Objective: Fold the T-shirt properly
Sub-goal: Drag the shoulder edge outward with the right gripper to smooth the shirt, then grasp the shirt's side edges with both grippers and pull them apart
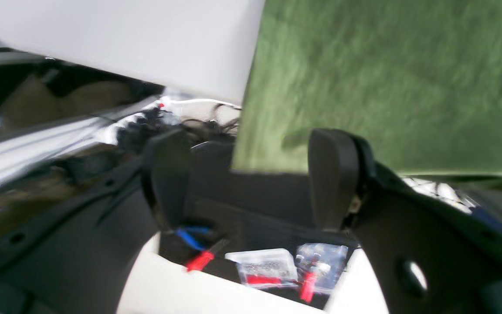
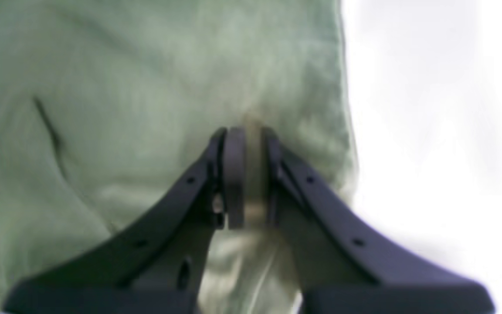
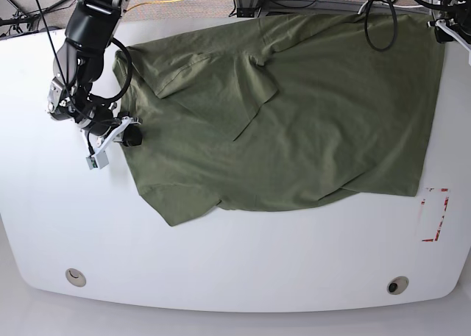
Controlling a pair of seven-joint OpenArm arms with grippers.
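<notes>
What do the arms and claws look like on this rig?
Both claws are matte black with flat, rounded pads: left claw, right claw. The right one's curved black finger links carry small holes. The base view shows a black, segmented right arm with looping black cables and a white wrist bracket.

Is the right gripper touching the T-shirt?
Touching. The right wrist view shows the right gripper shut, with a fold of the T-shirt pinched between its fingers.

From my remote station I see a white table (image 3: 235, 262) with rounded corners. The olive-green T-shirt (image 3: 309, 123) lies spread and wrinkled across its far half. Red corner markings (image 3: 436, 215) sit near the table's right edge, just beside the shirt.
</notes>
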